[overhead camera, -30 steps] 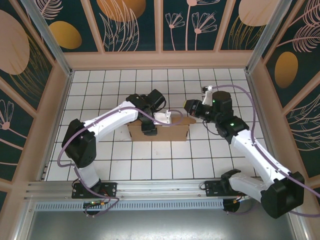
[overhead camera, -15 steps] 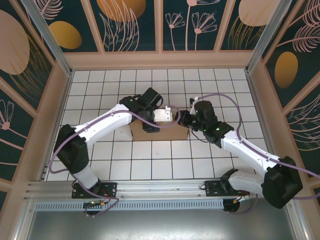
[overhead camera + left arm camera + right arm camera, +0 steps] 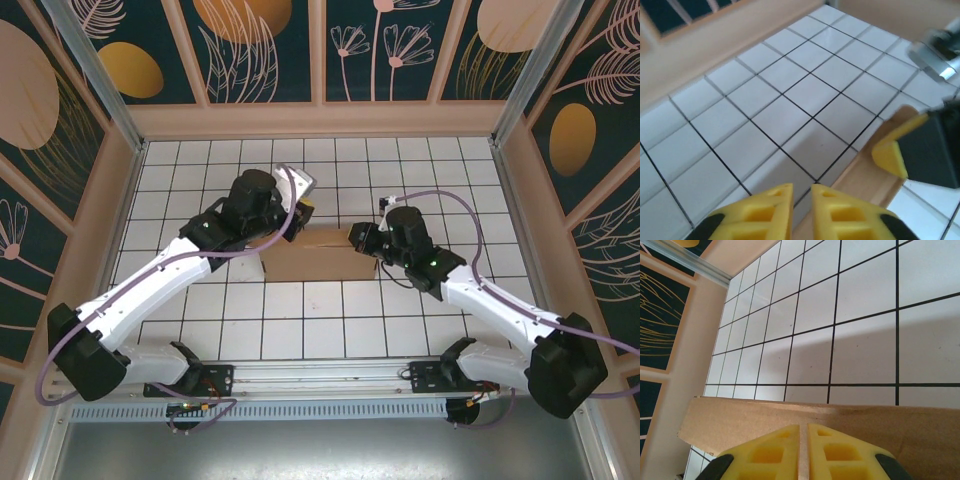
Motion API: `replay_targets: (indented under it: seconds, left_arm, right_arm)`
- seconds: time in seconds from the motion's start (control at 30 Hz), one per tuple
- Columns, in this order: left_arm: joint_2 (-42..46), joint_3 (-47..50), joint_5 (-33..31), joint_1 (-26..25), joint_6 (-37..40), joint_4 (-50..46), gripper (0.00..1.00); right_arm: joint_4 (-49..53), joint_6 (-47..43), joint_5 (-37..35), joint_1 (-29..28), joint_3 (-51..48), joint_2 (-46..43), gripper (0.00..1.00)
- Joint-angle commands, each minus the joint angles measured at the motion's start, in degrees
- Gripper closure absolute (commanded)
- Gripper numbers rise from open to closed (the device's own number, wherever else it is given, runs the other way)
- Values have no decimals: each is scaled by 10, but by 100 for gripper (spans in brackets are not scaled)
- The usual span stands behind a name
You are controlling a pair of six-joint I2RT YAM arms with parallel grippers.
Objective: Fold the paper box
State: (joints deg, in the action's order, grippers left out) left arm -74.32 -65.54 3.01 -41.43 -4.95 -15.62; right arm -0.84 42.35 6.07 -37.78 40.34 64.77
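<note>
The paper box (image 3: 318,258) is a plain brown cardboard box lying in the middle of the tiled floor. My left gripper (image 3: 303,208) hovers just beyond the box's far edge. In the left wrist view its yellow fingers (image 3: 801,186) stand shut with nothing between them, over white tiles, and the box's edge (image 3: 860,182) runs at lower right. My right gripper (image 3: 358,238) is at the box's far right corner. Seen from the right wrist, this gripper (image 3: 803,426) is shut and its tips lie against a flat cardboard panel (image 3: 750,415). Its yellow finger (image 3: 890,150) rests on the box.
White tiles (image 3: 330,325) stretch around the box on all sides. Wooden walls (image 3: 320,120) with dark patterned panels close in the floor at the back and both sides. A metal rail (image 3: 300,375) runs along the near edge by the arm bases.
My left gripper has lifted off the box top, drawn back to its far side and shut. My right gripper has moved left and down onto the box's right end.
</note>
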Motion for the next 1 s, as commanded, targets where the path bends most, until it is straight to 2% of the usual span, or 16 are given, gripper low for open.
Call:
replay_targets:
  seconds: [0.0, 0.13, 0.27, 0.4, 0.57, 0.7, 0.87, 0.97]
  left_arm:
    - [5, 83, -4, 3, -239, 93, 95]
    - [17, 172, -7, 4, -325, 165, 100]
    - [13, 206, -53, 10, -341, 181, 100]
    - [3, 238, -39, 21, -363, 211, 100]
    - [8, 263, -21, 21, -381, 240, 100]
    - [5, 263, -6, 21, -386, 248, 100]
    - [7, 261, -2, 21, -379, 242, 100]
    - [9, 264, 2, 21, -378, 244, 100]
  right_arm:
    - [49, -7, -30, -6, -24, -3, 87]
    - [53, -9, -33, -6, -26, -12, 86]
    - [61, -30, -17, -5, -4, -12, 82]
    - [111, -62, -47, 4, 46, -45, 73]
    - [170, -80, -86, 55, 53, -99, 65]
    - [155, -78, -41, 116, 7, -116, 66]
    - [112, -76, 2, 122, -22, -85, 67]
    - [74, -69, 55, 122, -36, -65, 67]
